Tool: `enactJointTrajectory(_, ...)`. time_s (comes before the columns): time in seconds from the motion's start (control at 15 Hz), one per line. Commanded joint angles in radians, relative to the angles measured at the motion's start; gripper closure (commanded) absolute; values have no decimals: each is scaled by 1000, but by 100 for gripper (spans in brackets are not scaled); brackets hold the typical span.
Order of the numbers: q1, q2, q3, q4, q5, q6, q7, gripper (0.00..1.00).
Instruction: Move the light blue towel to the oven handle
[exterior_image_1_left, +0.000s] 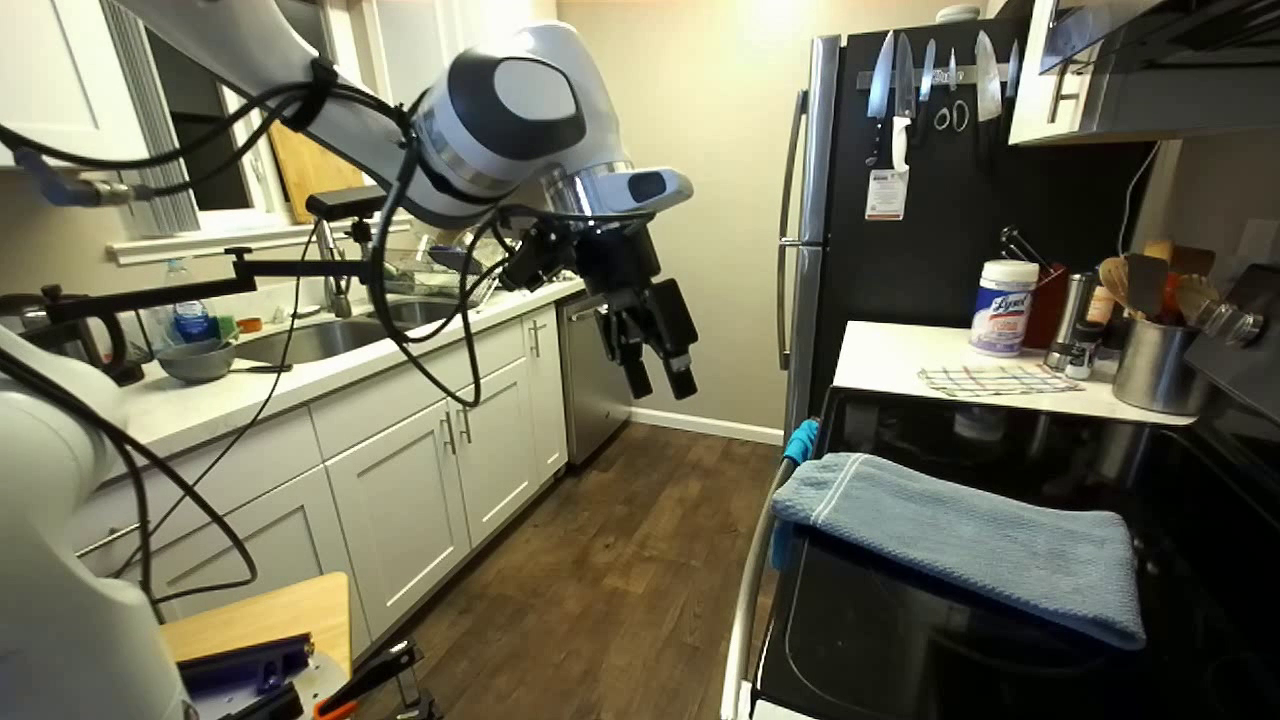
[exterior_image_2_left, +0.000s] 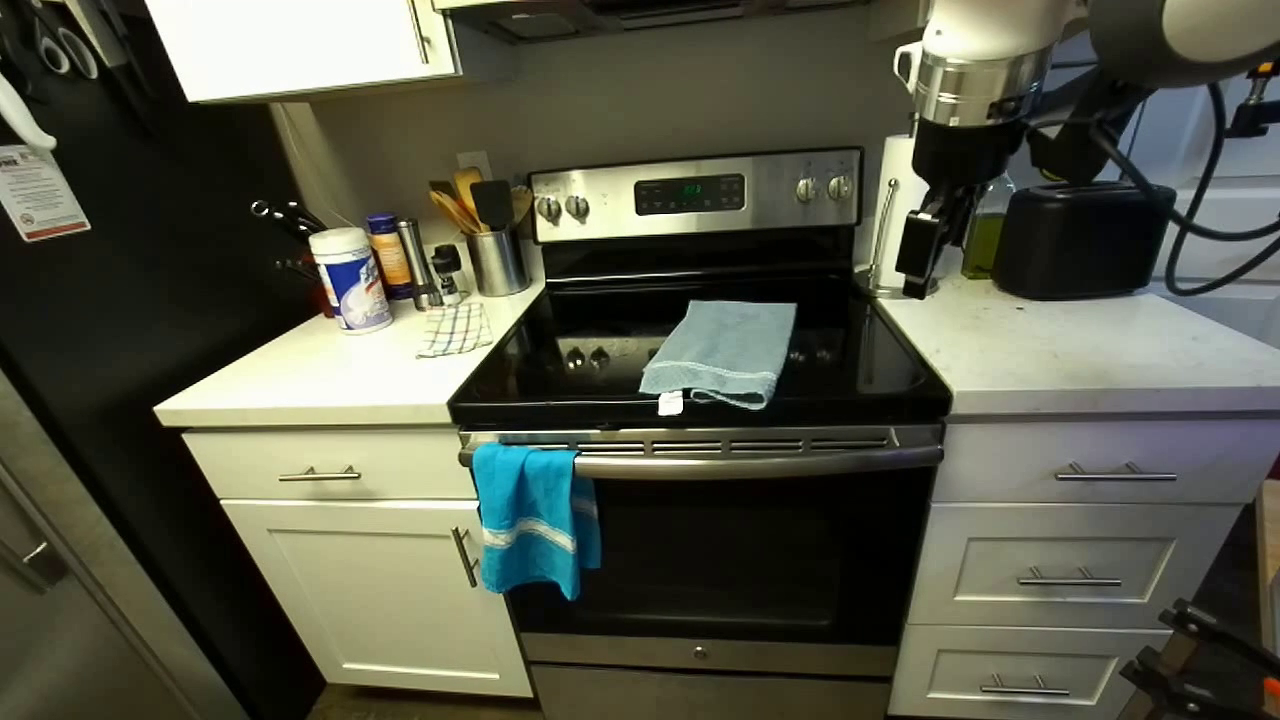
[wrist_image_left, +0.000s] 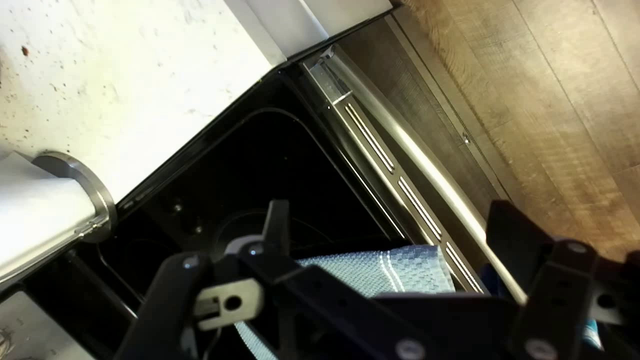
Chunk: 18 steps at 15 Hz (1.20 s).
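A robot's pincer (exterior_image_1_left: 660, 384) hangs in the air, pointing down, its two fingers (wrist_image_left: 276, 227) spread well apart in the wrist view. The white and grey arm (exterior_image_1_left: 520, 110) extends above it. Lower, and clear of the pincer, the light blue towel (exterior_image_2_left: 725, 345) lies folded flat on the glossy black stovetop (exterior_image_2_left: 855, 385), its white-striped end close to the front edge and a small white tag (exterior_image_2_left: 670, 403) showing there. Just below that edge, the oven handle (exterior_image_2_left: 760, 466), a silvery horizontal bar, runs across the front of the oven (exterior_image_2_left: 720, 560). A bright blue towel (exterior_image_2_left: 530, 500) with a white band drapes over the handle at the end nearer the fridge (exterior_image_2_left: 130, 310). White counter (exterior_image_2_left: 1080, 345) flanks the stovetop: on the fridge side stand a wipes canister (exterior_image_2_left: 352, 285) and a metal utensil holder (exterior_image_2_left: 498, 264), with a checked cloth (exterior_image_2_left: 455, 331) lying flat; on the far side from the fridge are a paper towel roll (exterior_image_2_left: 900, 165) and a black toaster (exterior_image_2_left: 1080, 245).
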Motion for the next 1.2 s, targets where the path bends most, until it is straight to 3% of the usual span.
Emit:
enactJointTrajectory(0.0, -4, 68, 36, 3, -102, 86, 99, 0)
enactJointTrajectory(0.33, 9, 183, 64, 43, -284, 156, 180, 0)
enactJointTrajectory(0.73, 45, 351, 15, 152, -415, 162, 217, 0)
enactJointTrajectory(1.13, 89, 411, -45, 194, -396, 145, 174, 0)
